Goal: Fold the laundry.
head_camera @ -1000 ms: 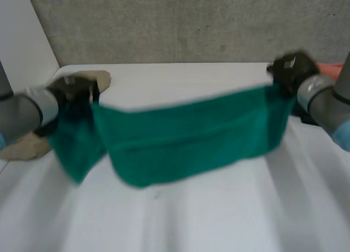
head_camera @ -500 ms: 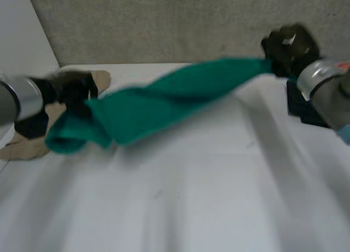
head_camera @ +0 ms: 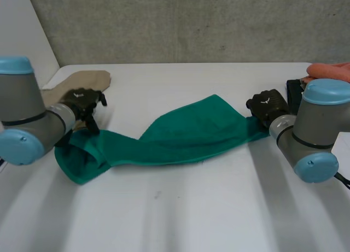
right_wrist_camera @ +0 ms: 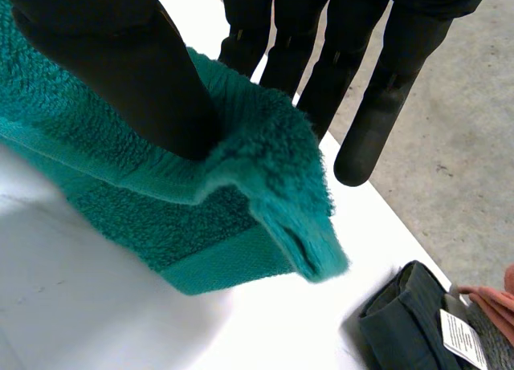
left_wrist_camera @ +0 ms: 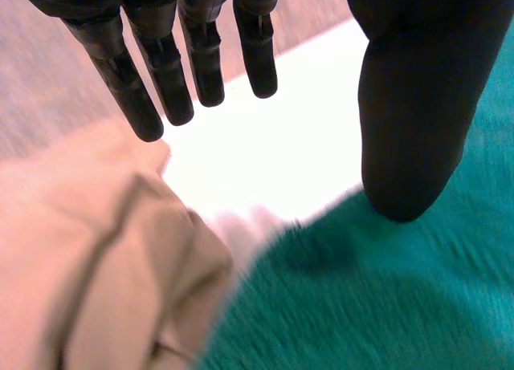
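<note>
One green towel (head_camera: 186,134), right hand (head_camera: 266,105) pinching its corner, left hand (head_camera: 82,101) wide, tag (right_wrist_camera: 459,338) on dark garment (right_wrist_camera: 397,322) unreadable

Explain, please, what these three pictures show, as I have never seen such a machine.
It is a robot with two arms at a white table, each ending in a black hand. One picture looks down from between the arms; the other two look along each palm. A green towel lies across the table. The right hand pinches one end between thumb and fingers; the left hand is open at the other end. A beige cloth lies beside it.
</note>
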Action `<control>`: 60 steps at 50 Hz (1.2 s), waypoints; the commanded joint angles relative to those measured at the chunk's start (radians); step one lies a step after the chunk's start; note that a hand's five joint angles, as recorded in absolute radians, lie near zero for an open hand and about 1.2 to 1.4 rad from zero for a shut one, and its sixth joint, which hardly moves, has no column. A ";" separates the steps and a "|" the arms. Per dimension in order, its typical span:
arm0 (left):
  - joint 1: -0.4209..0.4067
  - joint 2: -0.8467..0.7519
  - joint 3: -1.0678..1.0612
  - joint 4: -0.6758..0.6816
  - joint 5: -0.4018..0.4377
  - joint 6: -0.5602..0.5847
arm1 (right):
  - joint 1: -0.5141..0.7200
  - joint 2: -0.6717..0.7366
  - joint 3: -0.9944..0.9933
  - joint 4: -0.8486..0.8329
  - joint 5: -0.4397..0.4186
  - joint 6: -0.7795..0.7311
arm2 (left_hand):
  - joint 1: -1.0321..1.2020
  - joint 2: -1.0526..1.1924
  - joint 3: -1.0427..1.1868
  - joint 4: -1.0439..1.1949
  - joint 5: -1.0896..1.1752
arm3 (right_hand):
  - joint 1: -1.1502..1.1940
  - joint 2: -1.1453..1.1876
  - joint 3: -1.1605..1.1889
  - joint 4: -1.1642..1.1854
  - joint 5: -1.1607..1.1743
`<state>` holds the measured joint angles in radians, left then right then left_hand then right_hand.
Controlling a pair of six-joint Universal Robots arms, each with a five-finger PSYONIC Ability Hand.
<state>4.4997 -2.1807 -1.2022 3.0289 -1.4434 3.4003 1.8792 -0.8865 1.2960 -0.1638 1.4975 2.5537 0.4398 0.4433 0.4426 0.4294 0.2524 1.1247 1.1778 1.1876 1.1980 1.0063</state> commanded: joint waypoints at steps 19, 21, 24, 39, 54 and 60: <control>-0.128 0.328 -0.622 0.281 0.044 0.071 | 0.006 -0.108 0.166 -0.034 0.001 0.005 | -0.088 -0.092 -0.091 -0.078 -0.076 | 0.272 0.218 0.209 0.198 0.215; -0.132 0.290 -0.609 0.318 0.028 0.074 | 0.002 -0.109 0.175 -0.034 0.001 0.007 | -0.062 -0.066 -0.065 -0.052 -0.049 | 0.272 0.218 0.209 0.198 0.215; -0.132 0.251 -0.590 0.344 0.011 0.073 | -0.003 -0.112 0.184 -0.034 0.000 0.007 | 0.008 0.005 0.006 0.019 0.021 | 0.272 0.218 0.209 0.198 0.215; -0.086 0.165 -0.510 0.409 -0.009 0.073 | -0.009 -0.137 0.220 -0.027 0.006 0.005 | 0.956 0.953 0.954 0.967 0.969 | 0.272 0.218 0.209 0.198 0.215; 0.045 0.702 -0.442 -0.131 0.118 0.045 | -0.101 -0.545 0.134 0.481 -0.013 -0.268 | 0.956 0.953 0.954 0.967 0.969 | 0.272 0.218 0.209 0.198 0.215; 0.084 0.566 -0.312 -0.431 0.163 0.144 | -0.074 -0.543 0.118 0.610 -0.036 -0.322 | 0.956 0.953 0.954 0.967 0.969 | 0.272 0.218 0.209 0.198 0.215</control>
<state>4.5461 -1.4926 -1.6324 2.8671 -1.3253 3.4555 1.7830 -1.4301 1.4286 0.3328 1.4835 2.2794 1.1302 1.1959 1.1781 1.1991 0.9708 1.1247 1.1778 1.1877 1.1980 1.0157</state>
